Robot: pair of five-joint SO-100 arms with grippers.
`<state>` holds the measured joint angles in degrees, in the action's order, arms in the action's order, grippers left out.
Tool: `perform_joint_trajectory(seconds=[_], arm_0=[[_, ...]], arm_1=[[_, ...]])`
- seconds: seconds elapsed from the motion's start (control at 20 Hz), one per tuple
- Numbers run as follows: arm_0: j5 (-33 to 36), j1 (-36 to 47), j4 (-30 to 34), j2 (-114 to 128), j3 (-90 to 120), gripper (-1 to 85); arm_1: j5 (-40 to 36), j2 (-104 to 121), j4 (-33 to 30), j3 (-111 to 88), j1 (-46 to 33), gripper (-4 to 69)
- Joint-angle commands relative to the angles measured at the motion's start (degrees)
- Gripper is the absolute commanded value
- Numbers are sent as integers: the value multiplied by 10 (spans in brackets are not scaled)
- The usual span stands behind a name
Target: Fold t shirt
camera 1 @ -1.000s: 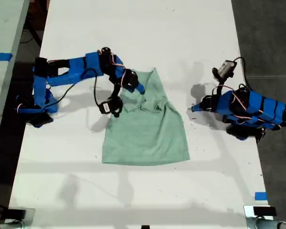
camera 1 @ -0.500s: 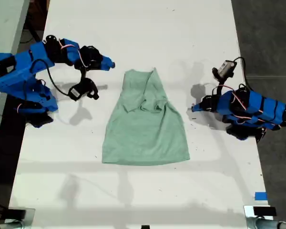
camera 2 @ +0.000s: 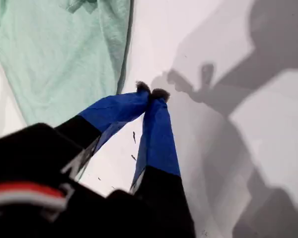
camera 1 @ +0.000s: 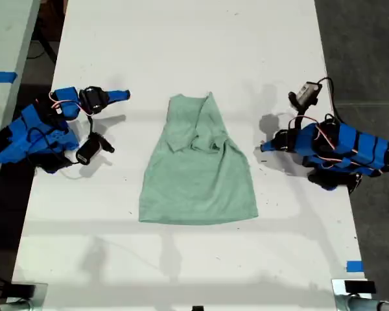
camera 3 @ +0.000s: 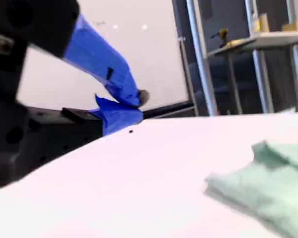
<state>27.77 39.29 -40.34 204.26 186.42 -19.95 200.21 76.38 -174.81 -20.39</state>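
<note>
Starting with my first claw (camera 2: 150, 93) and my second claw (camera 3: 136, 105) both pinched together and empty, part them, pinch the t shirt (camera 1: 198, 175) at its two hem corners, and lift evenly toward the collar.

A white table (camera 1: 181, 52) carries the t shirt (camera 1: 198, 168), seemingly partly folded, mid-surface.

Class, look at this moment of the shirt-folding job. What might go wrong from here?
1. The t shirt is bunched and wrinkled at its narrow upper end, so folding over that may give a lumpy, crooked result.
2. My first gripper is shut near the shirt's edge. Unless it opens, it may only push the cloth.
</note>
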Motion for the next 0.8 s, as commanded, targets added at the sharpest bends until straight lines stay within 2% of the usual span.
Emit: perform_joint_trajectory(seconds=[0.0, 0.3, 0.75], arm_0=[[0, -3, 1, 18, 25, -2], [-8, -9, 1, 18, 25, -2], [-18, -1, -9, 18, 25, -2]], arm_1=[[6, 8, 7, -28, 0, 12], [8, 8, 26, -20, -26, 11], [31, 8, 22, -22, -17, 10]])
